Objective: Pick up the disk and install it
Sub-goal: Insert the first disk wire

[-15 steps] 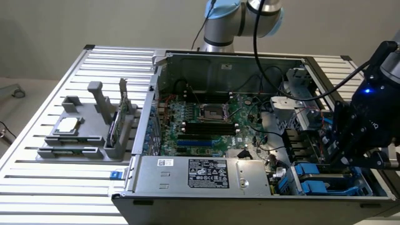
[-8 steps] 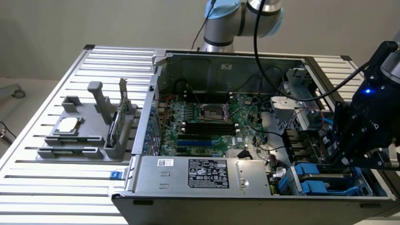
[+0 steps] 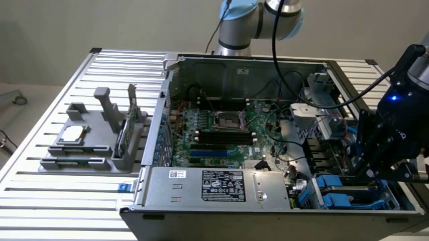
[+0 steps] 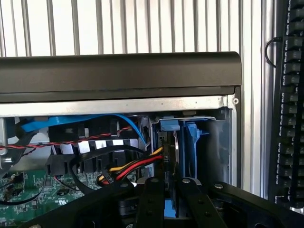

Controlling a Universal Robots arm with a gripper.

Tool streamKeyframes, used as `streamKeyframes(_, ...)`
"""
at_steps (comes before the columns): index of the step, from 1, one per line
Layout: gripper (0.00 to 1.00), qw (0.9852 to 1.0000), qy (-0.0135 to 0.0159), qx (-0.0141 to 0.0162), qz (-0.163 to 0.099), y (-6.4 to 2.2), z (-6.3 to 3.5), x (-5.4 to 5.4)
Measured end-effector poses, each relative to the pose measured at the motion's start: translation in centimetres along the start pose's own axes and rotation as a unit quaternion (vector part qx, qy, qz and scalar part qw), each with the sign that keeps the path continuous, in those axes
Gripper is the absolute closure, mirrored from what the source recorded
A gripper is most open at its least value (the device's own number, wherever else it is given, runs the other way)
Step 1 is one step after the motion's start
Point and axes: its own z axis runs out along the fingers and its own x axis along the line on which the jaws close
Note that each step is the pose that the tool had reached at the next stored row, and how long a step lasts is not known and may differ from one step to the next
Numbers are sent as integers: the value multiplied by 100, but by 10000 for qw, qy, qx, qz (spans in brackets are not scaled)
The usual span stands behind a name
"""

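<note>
wrist view: pincer [image 4: 171, 187] clamped on thin, blue-framed disk [image 4: 175, 152], upright on edge

Blue plastic-framed disk [image 4: 169, 126], bare-metal case [image 4: 118, 105]

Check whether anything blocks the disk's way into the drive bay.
Nothing visible does. The gripper holds the disk edge-on, its blue carrier already between the drive bay walls. The red, yellow and black cable bundle runs close along one side; whether it touches cannot be told.
</note>
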Motion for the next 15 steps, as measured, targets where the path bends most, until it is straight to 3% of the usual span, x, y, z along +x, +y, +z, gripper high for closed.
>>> streamKeyframes(15,84,10000,-19,11,-1,-2,-2,26)
